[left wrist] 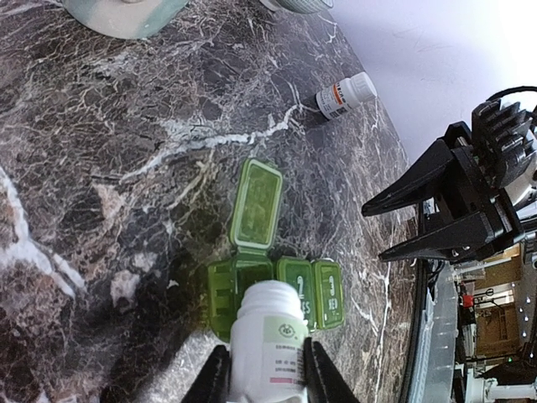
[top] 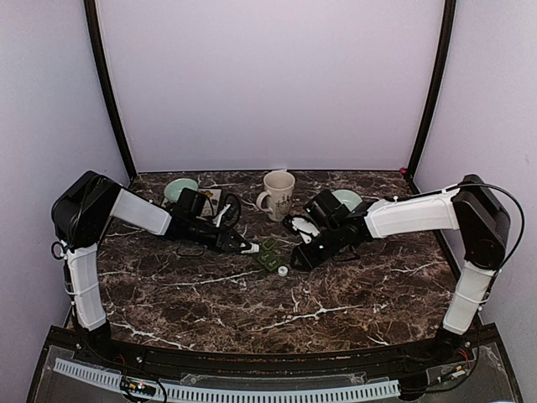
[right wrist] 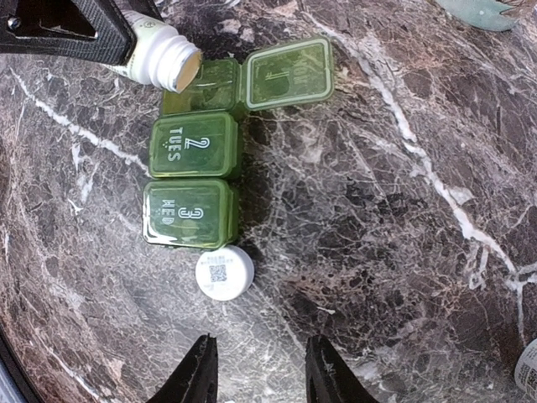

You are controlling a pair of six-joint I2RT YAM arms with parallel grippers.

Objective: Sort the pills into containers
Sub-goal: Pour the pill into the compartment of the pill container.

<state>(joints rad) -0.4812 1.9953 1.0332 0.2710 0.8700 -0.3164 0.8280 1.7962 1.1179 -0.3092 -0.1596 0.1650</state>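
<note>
Left wrist view, nearest first: the left gripper (left wrist: 268, 382) is clamped round a white pill bottle (left wrist: 270, 336), uncapped, its mouth tipped to the edge of the one open compartment of a green pill box (left wrist: 309, 294) lying on the marble table (left wrist: 101, 168). Past it the lid (left wrist: 257, 204) is folded back; compartments 2 and 3 are closed, and the cap (right wrist: 224, 273) lies just beside compartment 3. The right gripper (left wrist: 375, 231) hovers near the box, jaws apart, holding nothing. A second bottle (left wrist: 346, 94) lies farther off. The held bottle is probably light, rigid, smooth plastic, so it is best gripped across its labelled body and tilted slowly, because its small contents would scatter easily.
</note>
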